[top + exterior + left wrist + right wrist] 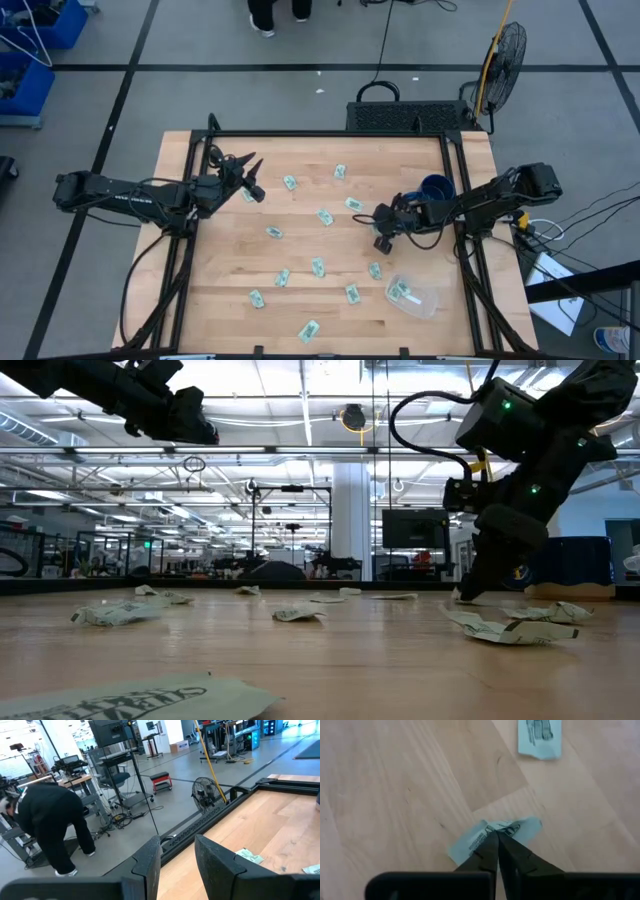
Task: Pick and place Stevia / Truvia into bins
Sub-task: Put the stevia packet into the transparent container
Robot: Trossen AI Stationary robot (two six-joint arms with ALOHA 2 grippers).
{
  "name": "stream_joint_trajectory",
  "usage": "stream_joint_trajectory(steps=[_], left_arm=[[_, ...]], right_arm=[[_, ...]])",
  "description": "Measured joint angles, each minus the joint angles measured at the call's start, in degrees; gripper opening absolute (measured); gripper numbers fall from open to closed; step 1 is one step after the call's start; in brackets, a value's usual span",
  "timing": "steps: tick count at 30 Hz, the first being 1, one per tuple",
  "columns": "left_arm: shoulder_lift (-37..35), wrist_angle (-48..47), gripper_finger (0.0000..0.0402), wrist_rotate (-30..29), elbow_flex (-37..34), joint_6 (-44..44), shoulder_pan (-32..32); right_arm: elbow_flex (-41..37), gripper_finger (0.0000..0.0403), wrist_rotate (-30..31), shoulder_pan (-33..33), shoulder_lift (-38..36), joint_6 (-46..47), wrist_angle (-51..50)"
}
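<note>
Here the right gripper (pixel 496 836) is down on the tabletop towards the right edge, just in front of the dark blue mug (pixel 436 187), its fingers pinched together on a Stevia sachet (pixel 492 835) that lies flat on the wood. Since only the packet's middle is nipped, it should probably lift straight up and slowly, so the paper does not slide out or drag. Then it would carry towards the clear plastic bin (pixel 412 296) near the front right corner, which already holds a sachet or two. About a dozen more lie scattered across the table (pixel 300 160). The left gripper (pixel 250 178) waits spread open above the back left corner, holding nothing.
</note>
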Motion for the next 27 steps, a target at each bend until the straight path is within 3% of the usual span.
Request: stream_joint_trajectory(steps=[15,24,27], left_arm=[[0.0,0.0,0.0129,0.0,0.0,0.0,0.0],[0.0,-0.1,0.0129,0.0,0.0,0.0,0.0],[0.0,-0.1,0.0129,0.0,0.0,0.0,0.0]], right_arm=[[1.2,0.0004,0.0,1.3,0.0,-8.3,0.6],[1.2,0.0076,0.6,1.2,0.0,-23.4,0.7],[1.2,0.0105,4.2,1.2,0.0,-26.3,0.8]])
